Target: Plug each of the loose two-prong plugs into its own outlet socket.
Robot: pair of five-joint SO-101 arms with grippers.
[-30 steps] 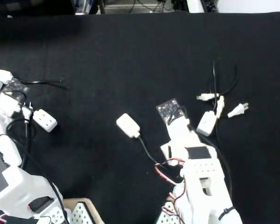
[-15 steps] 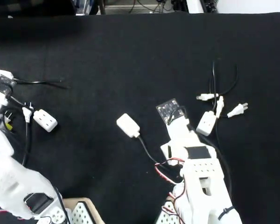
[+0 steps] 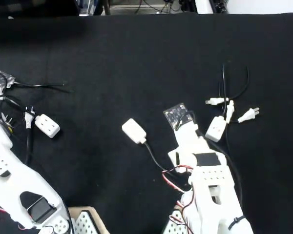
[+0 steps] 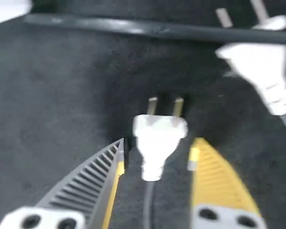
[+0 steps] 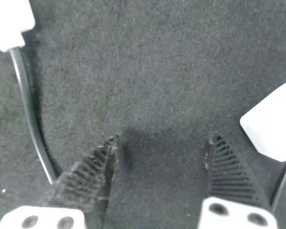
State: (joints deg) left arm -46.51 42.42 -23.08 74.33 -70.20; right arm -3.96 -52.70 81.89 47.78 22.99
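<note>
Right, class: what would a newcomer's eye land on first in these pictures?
Probably the white two-prong plug between the open fingers of the left hand, its prongs pointing away from the hand. Next comes the cluster of white plugs with thin black cords beside an outlet socket on the right of the table, just beyond the right arm.

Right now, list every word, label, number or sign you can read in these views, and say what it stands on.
No text can be read.
The two-prong plug and the outlet socket at the table's left look plain white, with no print visible.
The speckled board on the right arm's wrist carries marks too small to read.
</note>
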